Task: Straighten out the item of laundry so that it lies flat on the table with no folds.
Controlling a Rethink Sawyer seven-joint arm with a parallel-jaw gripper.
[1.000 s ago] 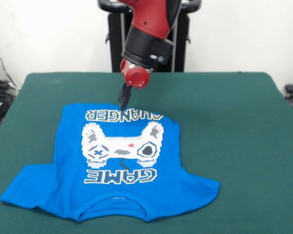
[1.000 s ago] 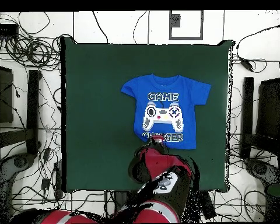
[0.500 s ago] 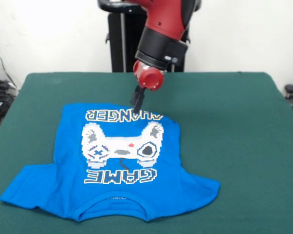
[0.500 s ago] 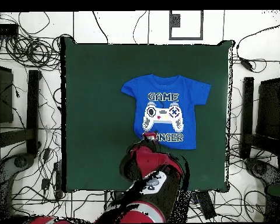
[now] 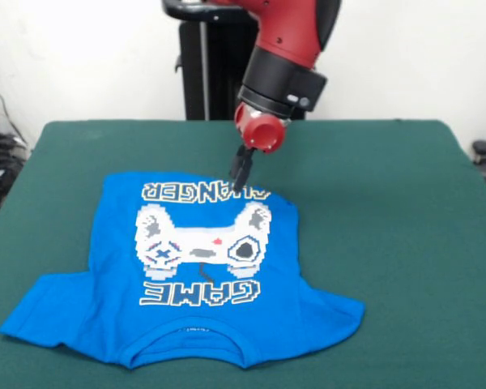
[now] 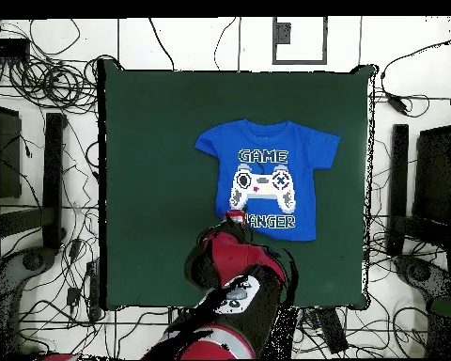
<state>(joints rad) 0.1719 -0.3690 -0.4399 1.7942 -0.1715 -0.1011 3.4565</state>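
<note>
The fingers [image 5: 241, 173] are seen close together, gripping nothing, poised at the hem edge of the blue T-shirt [image 5: 190, 275] by its "CHANGER" lettering, while the shirt is spread print-up on the green table [image 5: 389, 211], sleeves slightly rumpled.

A: What's behind the desk?
B: A plain white wall [image 5: 81, 57], evenly lit.
A: And the floor?
B: From overhead, a pale floor [image 6: 187, 42] marked with dark lines, tangled black cables [image 6: 37, 80] on both sides, dark stands [image 6: 53, 174] along both sides, and a grey square frame [image 6: 300, 39] beyond the far edge.
</note>
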